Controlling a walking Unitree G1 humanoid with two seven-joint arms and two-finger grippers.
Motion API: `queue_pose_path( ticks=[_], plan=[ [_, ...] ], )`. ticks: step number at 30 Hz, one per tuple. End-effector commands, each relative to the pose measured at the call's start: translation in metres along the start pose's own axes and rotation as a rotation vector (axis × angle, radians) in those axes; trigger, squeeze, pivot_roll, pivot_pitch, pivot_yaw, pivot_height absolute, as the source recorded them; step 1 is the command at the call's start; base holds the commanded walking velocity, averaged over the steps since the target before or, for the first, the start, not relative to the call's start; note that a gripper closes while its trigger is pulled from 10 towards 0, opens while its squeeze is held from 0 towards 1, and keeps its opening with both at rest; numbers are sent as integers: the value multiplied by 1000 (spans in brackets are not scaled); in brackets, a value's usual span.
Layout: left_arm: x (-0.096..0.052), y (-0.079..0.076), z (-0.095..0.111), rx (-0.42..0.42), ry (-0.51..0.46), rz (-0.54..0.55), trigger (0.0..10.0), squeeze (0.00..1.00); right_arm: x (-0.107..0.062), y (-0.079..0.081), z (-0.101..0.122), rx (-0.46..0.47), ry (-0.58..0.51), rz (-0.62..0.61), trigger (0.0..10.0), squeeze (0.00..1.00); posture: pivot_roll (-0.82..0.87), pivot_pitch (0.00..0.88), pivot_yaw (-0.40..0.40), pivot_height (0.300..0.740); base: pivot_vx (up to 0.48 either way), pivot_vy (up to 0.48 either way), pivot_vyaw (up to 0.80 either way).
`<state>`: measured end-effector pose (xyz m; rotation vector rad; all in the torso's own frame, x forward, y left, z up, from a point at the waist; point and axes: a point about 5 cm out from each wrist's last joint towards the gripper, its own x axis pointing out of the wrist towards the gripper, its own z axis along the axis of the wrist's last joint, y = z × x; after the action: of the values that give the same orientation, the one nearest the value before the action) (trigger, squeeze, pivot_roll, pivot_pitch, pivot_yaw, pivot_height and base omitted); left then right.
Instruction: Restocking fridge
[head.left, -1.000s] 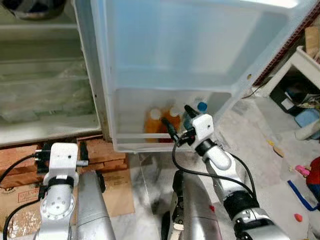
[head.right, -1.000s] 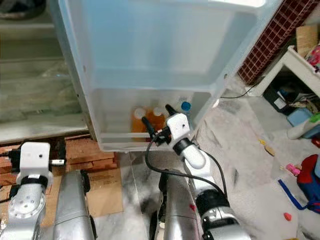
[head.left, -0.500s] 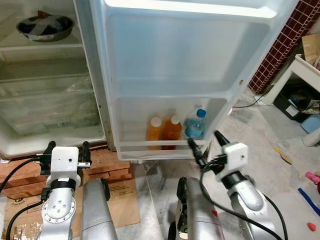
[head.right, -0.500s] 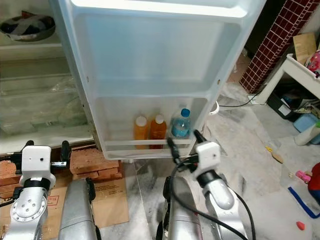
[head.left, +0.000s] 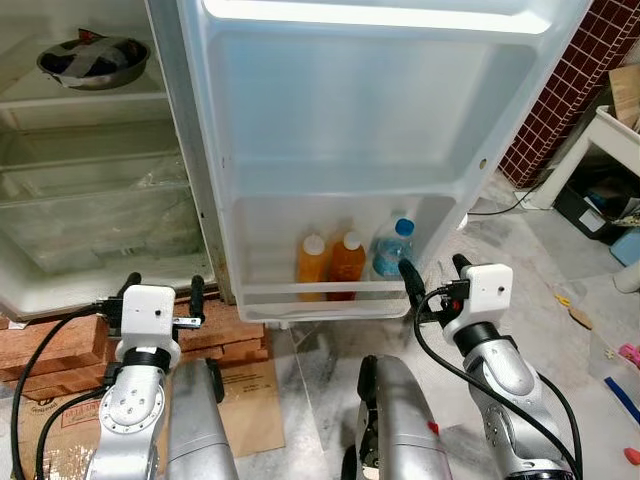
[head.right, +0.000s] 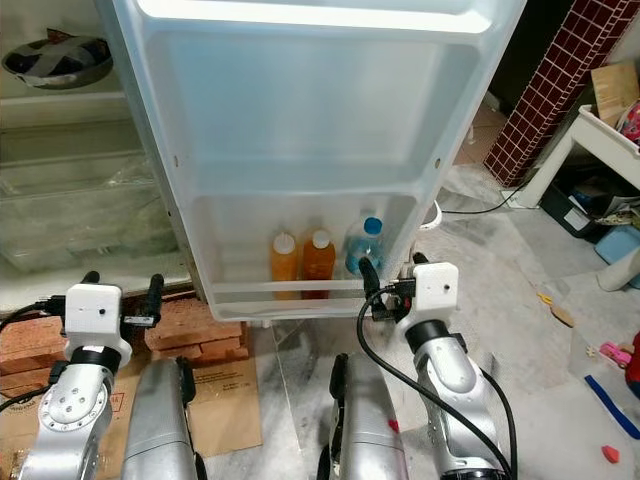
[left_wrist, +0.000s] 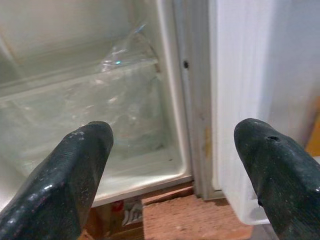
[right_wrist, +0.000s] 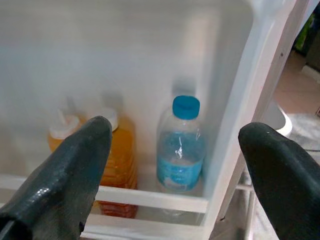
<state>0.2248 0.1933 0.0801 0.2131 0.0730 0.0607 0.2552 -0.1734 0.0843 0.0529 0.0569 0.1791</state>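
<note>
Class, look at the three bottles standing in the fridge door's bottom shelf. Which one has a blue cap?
The clear water bottle, nearest the door's outer edge, has the blue cap. The two orange juice bottles beside it have white caps.

Both grippers — left (head.left: 160, 296), right (head.left: 435, 276) — raised, fingers spread.

A pale marble-patterned floor (head.left: 520, 255) spreads across the lower right of the frame. Dark red tiling (head.left: 560, 95) covers a wall at upper right, beside a white table (head.left: 612, 125). Bricks (head.left: 60, 340) and flattened cardboard (head.left: 250, 395) lie at lower left.
</note>
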Motion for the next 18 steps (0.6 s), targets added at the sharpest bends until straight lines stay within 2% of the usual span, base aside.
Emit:
queue_pose_path(
  ticks=[1,18],
  plan=[
    [-1,-1,0,-5,-5,-17,10000,0,1,-3,7,6,-18,-7,10000,0,74,0,-72,543,0,0,0],
    [5,-11,-1,-22,-12,-60,10000,0,3,-13,8,17,-3,-42,10000,0,55,0,-68,648,0,0,0]
  ],
)
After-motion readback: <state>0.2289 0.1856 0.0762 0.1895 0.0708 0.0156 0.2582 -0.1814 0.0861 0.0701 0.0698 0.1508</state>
